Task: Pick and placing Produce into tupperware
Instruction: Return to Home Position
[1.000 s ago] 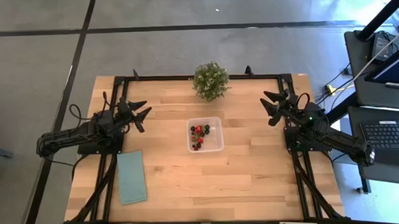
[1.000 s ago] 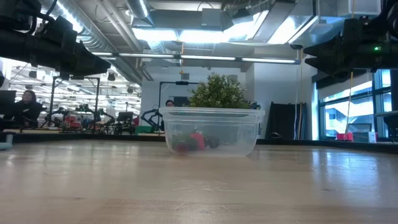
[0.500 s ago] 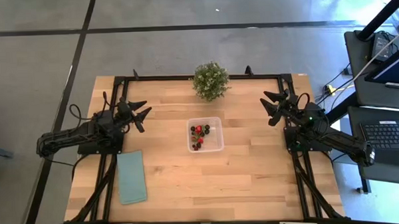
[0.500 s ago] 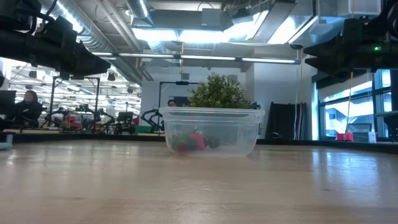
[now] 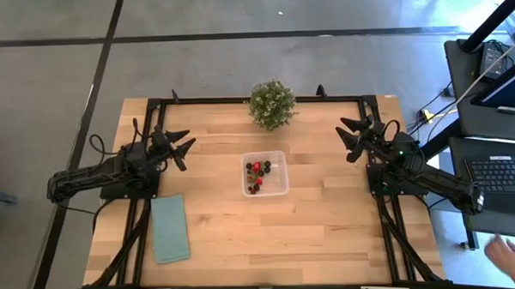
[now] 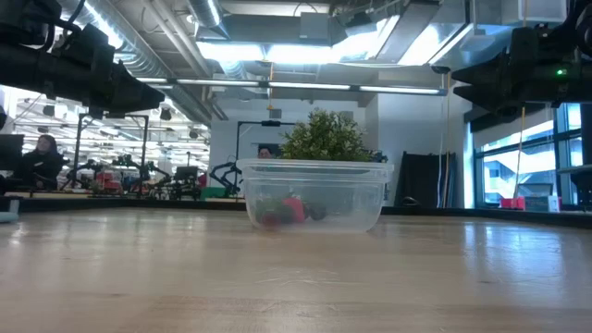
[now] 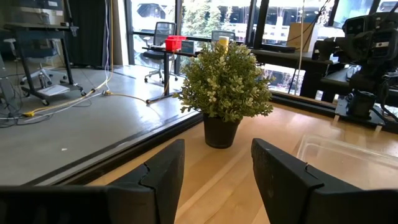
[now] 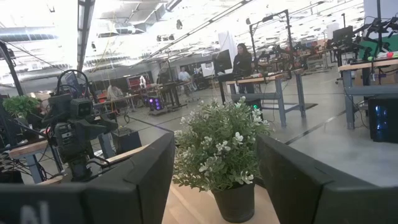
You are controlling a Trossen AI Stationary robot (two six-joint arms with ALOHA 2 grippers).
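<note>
While left gripper [image 5: 189, 138] and right gripper [image 5: 341, 127] hang, jaws spread, the tupperware [image 5: 284, 180] holds red and dark produce [image 5: 256, 170].

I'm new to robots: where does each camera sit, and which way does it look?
High view: above, looking straight down at the wooden table; shows left gripper and right gripper, both open.
Low view: at tabletop height, facing the small clear plastic container; dark arms show at the top corners.
Left wrist view: on that wrist, facing the bushy green potted plant past its own fingers.
Right wrist view: on that wrist, past its fingers; shares that plant with the left.
</note>
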